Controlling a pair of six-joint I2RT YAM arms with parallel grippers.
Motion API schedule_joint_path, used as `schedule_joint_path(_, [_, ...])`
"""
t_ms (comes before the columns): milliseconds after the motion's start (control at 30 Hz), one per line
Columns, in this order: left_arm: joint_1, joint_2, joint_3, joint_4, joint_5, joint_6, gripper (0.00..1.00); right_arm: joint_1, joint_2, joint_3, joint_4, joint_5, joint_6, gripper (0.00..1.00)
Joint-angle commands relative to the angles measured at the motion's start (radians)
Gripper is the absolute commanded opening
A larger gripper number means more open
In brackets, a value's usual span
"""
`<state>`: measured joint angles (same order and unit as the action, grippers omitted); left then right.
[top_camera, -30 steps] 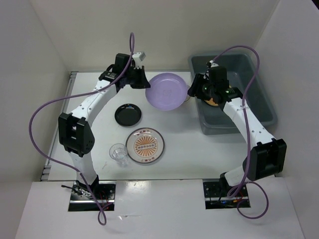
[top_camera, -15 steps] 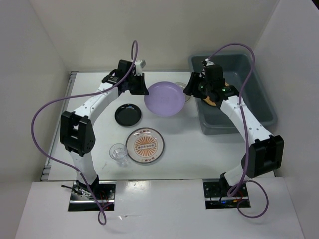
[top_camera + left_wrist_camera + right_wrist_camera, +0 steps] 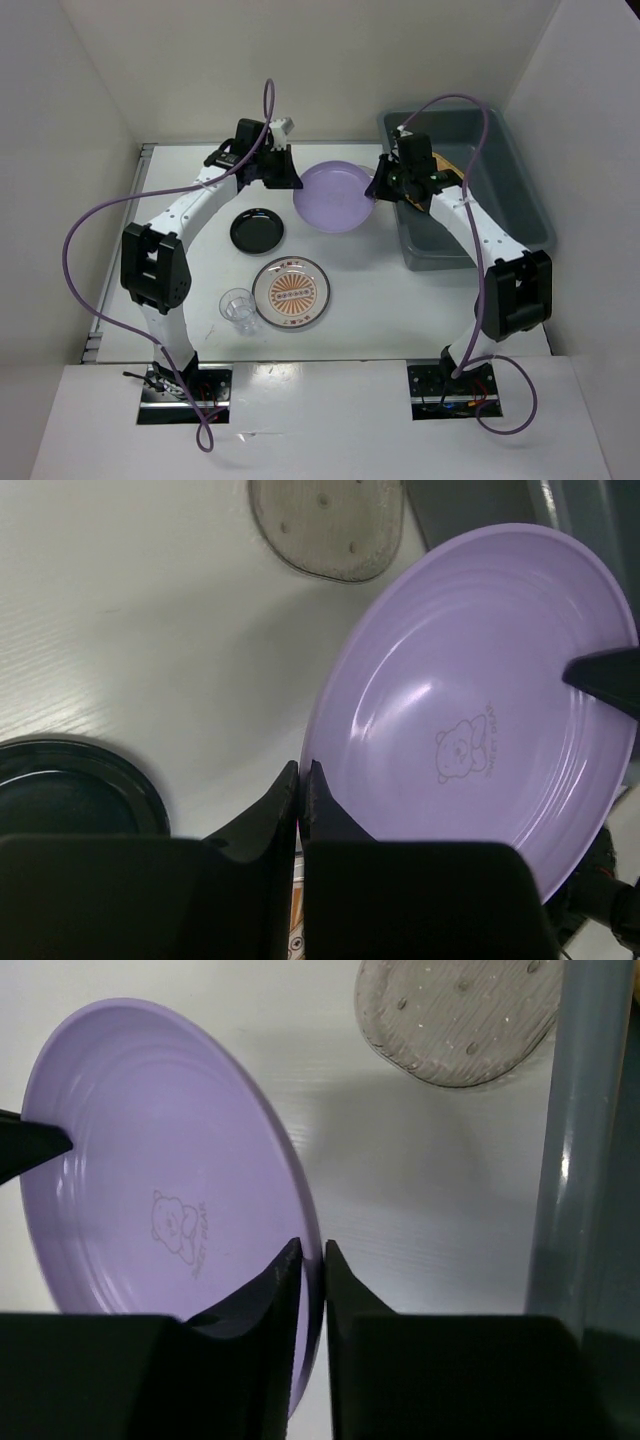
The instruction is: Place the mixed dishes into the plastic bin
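Note:
The lavender plate [image 3: 335, 195] is held off the table between both arms, left of the grey-blue plastic bin [image 3: 520, 205]. My left gripper [image 3: 297, 184] is shut on its left rim; in the left wrist view the fingers [image 3: 303, 772] pinch the plate [image 3: 480, 700]. My right gripper [image 3: 376, 189] is shut on the right rim [image 3: 312, 1250] of the plate [image 3: 150, 1160]. A tan plate [image 3: 444, 164] lies in the bin. The black dish [image 3: 257, 230], the sunburst plate [image 3: 291, 293] and the glass cup [image 3: 238, 306] sit on the table. The smoky dish [image 3: 460, 1010] lies on the table beside the bin.
The bin wall [image 3: 590, 1140] stands right beside my right gripper. The smoky dish [image 3: 325, 525] lies below the raised plate's far side. The black dish [image 3: 70, 790] is below my left gripper. White walls enclose the table on three sides.
My right gripper has moved from the bin's edge to the plate's right rim and closed on it. The plate, still in my left gripper, has shifted slightly.

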<state>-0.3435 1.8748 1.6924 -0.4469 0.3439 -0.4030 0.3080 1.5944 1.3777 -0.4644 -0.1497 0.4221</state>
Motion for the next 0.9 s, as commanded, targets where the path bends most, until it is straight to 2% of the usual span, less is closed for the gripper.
schedule_joint_path(0, [-0.003, 0.009, 0.045, 0.050, 0.055, -0.031, 0.00, 0.013, 0.007, 0.011, 0.043, -0.005, -0.019, 0.13])
schedule_joint_path(67, [-0.003, 0.018, 0.056, 0.050, 0.055, -0.031, 0.01, 0.013, 0.007, 0.020, 0.030, 0.019, -0.019, 0.03])
schedule_joint_path(100, [-0.003, 0.018, 0.056, 0.050, 0.040, -0.031, 0.11, 0.013, 0.007, 0.020, 0.030, 0.031, -0.019, 0.01])
schedule_joint_path(133, [-0.003, 0.018, 0.056, 0.050, 0.027, -0.031, 0.28, 0.013, 0.007, 0.020, 0.030, 0.044, -0.029, 0.01])
schedule_joint_path(167, [-0.003, 0.018, 0.056, 0.050, 0.015, -0.031, 0.83, 0.013, -0.002, 0.032, 0.020, 0.059, -0.029, 0.01])
schedule_joint_path(200, [-0.003, 0.018, 0.056, 0.050, 0.003, -0.031, 1.00, 0.013, -0.002, 0.046, 0.009, 0.100, -0.029, 0.01])
schedule_joint_path(333, [-0.003, 0.006, 0.078, 0.050, -0.138, -0.031, 1.00, 0.013, -0.011, 0.098, -0.013, 0.214, -0.010, 0.01])
schedule_joint_path(367, [-0.003, -0.021, 0.091, 0.037, -0.226, -0.017, 1.00, -0.015, -0.011, 0.133, -0.013, 0.243, 0.001, 0.01])
schedule_joint_path(467, [0.017, -0.071, 0.092, 0.017, -0.347, -0.005, 1.00, -0.082, -0.002, 0.216, -0.034, 0.306, 0.030, 0.01])
schedule_joint_path(567, [0.076, -0.132, 0.038, 0.017, -0.330, -0.005, 1.00, -0.216, 0.007, 0.265, -0.034, 0.351, 0.061, 0.01])
schedule_joint_path(600, [0.093, -0.153, -0.035, 0.036, -0.298, -0.014, 1.00, -0.284, 0.007, 0.265, -0.034, 0.360, 0.075, 0.01])
schedule_joint_path(733, [0.164, -0.233, -0.192, 0.071, -0.241, -0.040, 1.00, -0.424, 0.048, 0.277, -0.043, 0.424, 0.107, 0.01])
schedule_joint_path(867, [0.186, -0.233, -0.252, 0.062, -0.210, -0.031, 1.00, -0.487, 0.075, 0.256, -0.043, 0.507, 0.139, 0.01])
